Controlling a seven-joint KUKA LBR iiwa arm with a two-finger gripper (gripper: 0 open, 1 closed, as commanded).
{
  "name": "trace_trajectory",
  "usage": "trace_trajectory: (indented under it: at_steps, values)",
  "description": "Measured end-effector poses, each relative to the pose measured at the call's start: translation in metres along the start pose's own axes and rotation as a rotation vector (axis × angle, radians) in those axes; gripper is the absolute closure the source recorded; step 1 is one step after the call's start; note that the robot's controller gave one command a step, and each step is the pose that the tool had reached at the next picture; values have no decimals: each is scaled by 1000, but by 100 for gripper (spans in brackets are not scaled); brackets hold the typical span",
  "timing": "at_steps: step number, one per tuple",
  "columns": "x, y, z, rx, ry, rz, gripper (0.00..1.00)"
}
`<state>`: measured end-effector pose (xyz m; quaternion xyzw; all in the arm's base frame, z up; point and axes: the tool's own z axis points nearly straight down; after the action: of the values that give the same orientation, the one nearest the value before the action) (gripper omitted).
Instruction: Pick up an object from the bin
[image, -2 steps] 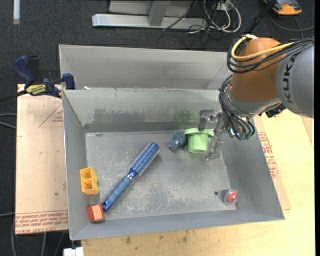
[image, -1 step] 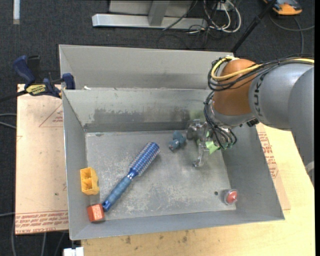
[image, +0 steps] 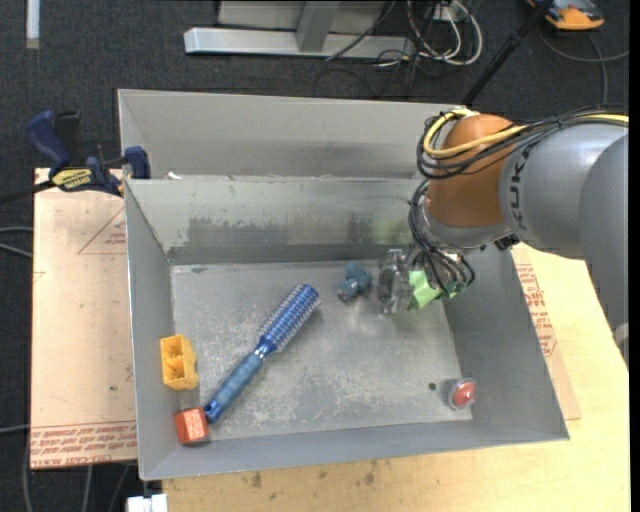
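The tool (image: 398, 288) stands low at 2 o'clock in the grey metal bin (image: 300, 215), beside a small light-green piece (image: 427, 292). Tool state cannot be told. Judged: grasp unconfirmed, lift not yet done.

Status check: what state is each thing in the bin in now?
pincer, low at the back right.
green piece, against the pincer; grip unclear.
blue-grey lump, loose beside it.
blue brush, lying flat diagonally.
yellow block, loose.
orange block, loose by brush handle.
red round piece, loose.
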<state>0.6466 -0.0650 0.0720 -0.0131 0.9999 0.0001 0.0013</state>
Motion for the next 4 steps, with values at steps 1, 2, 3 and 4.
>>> trace_trajectory:
  at_steps: [1, 2, 3, 4]
  values:
    - [0, 0, 0, 0, 0, -1, 0]
    - [0, 0, 0, 0, 0, -1, 100]
    - [3, -45, 2, 0, -1, -261, 100]
    - [2, -44, 2, -1, -1, -261, 0]
